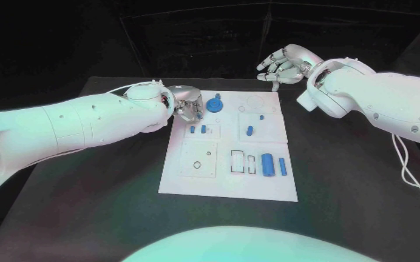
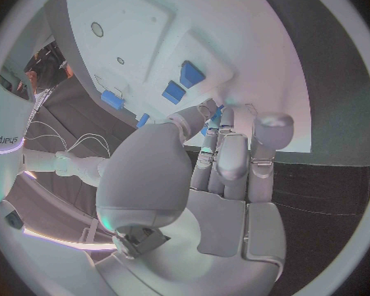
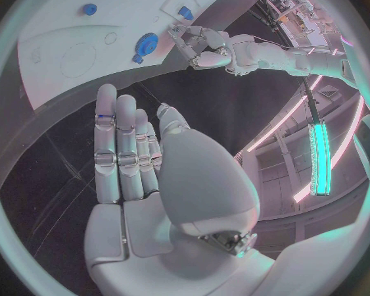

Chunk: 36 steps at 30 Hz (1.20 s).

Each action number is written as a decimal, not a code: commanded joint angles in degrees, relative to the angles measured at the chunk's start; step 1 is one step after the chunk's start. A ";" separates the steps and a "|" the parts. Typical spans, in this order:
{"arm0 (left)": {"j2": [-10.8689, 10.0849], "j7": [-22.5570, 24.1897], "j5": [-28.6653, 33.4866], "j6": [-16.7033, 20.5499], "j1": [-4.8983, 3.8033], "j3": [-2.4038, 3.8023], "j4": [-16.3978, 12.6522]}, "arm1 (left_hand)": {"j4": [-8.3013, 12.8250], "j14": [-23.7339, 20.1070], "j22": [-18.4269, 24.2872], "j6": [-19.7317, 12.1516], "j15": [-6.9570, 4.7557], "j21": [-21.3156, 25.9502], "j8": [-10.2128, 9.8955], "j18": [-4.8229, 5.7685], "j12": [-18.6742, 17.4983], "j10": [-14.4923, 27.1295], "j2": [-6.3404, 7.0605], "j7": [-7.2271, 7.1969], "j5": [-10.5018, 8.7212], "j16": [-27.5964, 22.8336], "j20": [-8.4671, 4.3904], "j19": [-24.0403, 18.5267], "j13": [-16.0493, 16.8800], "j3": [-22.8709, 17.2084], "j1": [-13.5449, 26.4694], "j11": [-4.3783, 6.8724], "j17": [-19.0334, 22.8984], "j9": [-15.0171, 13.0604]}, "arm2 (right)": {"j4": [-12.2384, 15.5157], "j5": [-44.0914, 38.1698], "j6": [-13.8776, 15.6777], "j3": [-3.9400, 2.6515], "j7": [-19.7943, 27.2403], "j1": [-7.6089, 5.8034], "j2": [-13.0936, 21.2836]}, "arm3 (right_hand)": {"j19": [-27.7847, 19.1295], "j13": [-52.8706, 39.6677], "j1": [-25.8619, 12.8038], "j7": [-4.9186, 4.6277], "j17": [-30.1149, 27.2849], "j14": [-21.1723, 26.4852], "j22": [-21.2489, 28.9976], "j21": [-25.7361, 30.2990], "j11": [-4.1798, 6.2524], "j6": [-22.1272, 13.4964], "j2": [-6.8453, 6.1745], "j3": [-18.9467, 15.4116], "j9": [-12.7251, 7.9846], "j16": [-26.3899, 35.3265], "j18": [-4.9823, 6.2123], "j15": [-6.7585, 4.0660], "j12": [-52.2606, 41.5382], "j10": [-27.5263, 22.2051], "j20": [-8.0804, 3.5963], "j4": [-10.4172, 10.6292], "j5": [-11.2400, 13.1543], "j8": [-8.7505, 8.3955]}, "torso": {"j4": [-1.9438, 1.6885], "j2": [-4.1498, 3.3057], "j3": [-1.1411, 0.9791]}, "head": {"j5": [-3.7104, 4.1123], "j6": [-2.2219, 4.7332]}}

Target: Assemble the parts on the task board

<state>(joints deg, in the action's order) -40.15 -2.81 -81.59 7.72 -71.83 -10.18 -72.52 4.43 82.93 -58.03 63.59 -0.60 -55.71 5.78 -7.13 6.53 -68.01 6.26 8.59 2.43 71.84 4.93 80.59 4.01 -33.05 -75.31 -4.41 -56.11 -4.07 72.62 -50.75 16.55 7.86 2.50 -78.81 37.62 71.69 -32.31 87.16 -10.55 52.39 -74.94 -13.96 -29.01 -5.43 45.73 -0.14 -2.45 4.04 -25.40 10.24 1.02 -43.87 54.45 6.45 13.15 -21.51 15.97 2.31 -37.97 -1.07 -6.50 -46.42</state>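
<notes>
Left hand (image 1: 186, 105) is sitting at the task board's (image 1: 229, 186) far left corner, fingers (image 2: 219, 145) curled down toward the board. Fingertips are reaching to just beside a small blue part (image 2: 209, 126) at the board edge; can't tell whether they're pinching it or only touching, since the fingers are covering the contact point. In the head view the round blue part (image 1: 216, 105) is lying just beside this hand, on the side toward the board's middle.

Right hand (image 1: 281, 66) is hovering off the board, beyond its far right corner, over the black desk (image 1: 350, 183). Fingers (image 3: 119, 145) are extended, roughly side by side, holding nothing, well apart from every part.

Parts on the board:
- two short blue pegs (image 1: 198, 130) are standing in the left block, near the left hand
- one blue peg (image 1: 249, 131) is standing in the right block, with a smaller one (image 1: 261, 117) beyond it
- a large blue cylinder (image 1: 267, 165) and a thin one (image 1: 283, 166) are lying side by side at the near right, beside two empty rectangular slots (image 1: 237, 161)

Right wrist view is showing the left hand at the board edge with the round blue part next to its fingertips.
</notes>
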 commanded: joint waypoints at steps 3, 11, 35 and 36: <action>-0.33 0.15 0.23 1.15 -0.07 0.03 0.08 | -0.04 0.33 -0.10 0.40 -0.09 -0.28 -0.05 -0.01 -0.36 -0.50 -0.21 -0.08 0.33 -0.07 -0.02 0.31 0.07 -0.45 -0.52 -0.06 -0.16 -0.07 | 0.05 0.12 0.12 -0.04 0.49 -0.13 0.01 | 0.40 0.08 0.40 0.20 -0.09 0.08 -0.01 0.30 0.14 -0.30 0.33 -0.38 -0.06 -0.23 0.19 -0.20 -0.23 -0.26 -0.04 0.10 -0.19 0.22 | -0.06 0.01 -0.01 | -0.06 0.04; -0.68 0.05 0.23 1.65 -0.07 0.04 0.13 | -0.05 0.37 -0.12 0.49 -0.10 -0.29 -0.02 -0.01 -0.39 -0.63 -0.25 -0.09 0.33 -0.02 -0.03 0.32 0.08 -0.47 -0.52 -0.05 -0.24 -0.08 | 0.04 0.12 0.10 -0.04 0.49 -0.13 0.02 | 0.40 0.08 0.40 0.20 -0.09 0.08 -0.01 0.30 0.14 -0.30 0.33 -0.38 -0.06 -0.23 0.19 -0.20 -0.23 -0.26 -0.04 0.10 -0.19 0.22 | -0.02 0.00 0.01 | -0.13 0.01; -0.24 -1.47 0.23 -1.37 -0.09 0.04 0.04 | -0.92 0.21 0.07 0.55 -0.10 0.05 -0.23 -0.03 -1.16 -1.26 1.00 -0.23 0.31 -0.47 -0.04 0.31 0.11 0.97 1.30 0.00 0.50 -0.04 | 0.04 0.12 0.11 -0.04 0.50 -0.13 -0.02 | 0.45 0.20 0.40 0.20 -0.11 0.06 -0.02 0.34 0.14 -0.32 0.39 -0.48 -0.07 -0.26 0.18 -0.20 -0.33 -0.25 -0.04 0.24 -0.17 0.28 | -0.01 -0.02 -0.01 | -0.08 -0.11; -0.23 -1.52 0.23 -1.39 -0.09 0.04 0.04 | -0.94 0.21 0.07 0.56 -0.11 0.05 -0.23 -0.03 -1.16 -1.31 1.03 -0.24 0.32 -0.47 -0.04 0.32 0.11 1.02 1.34 0.01 0.49 -0.04 | 0.04 0.12 0.11 -0.04 0.50 -0.13 -0.03 | 0.45 0.20 0.40 0.20 -0.11 0.06 -0.02 0.34 0.14 -0.32 0.39 -0.48 -0.07 -0.26 0.18 -0.20 -0.33 -0.25 -0.04 0.24 -0.17 0.28 | -0.01 -0.03 -0.01 | -0.07 -0.12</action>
<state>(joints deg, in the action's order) -40.44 -3.50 -81.53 7.39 -71.82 -10.16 -72.43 3.47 82.92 -57.99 63.79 -0.60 -55.71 5.78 -7.13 5.70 -68.80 7.24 8.38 2.43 71.55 4.93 80.59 4.08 -32.42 -74.32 -4.39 -55.58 -4.13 72.60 -50.75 16.55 7.86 2.51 -78.81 37.63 71.69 -32.17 87.16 -10.55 52.32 -74.94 -13.96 -29.01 -5.43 45.73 -0.14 -2.69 4.03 -25.40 10.24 1.02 -43.87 54.45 6.45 13.38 -21.51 15.96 2.31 -37.99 -1.08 -6.61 -46.56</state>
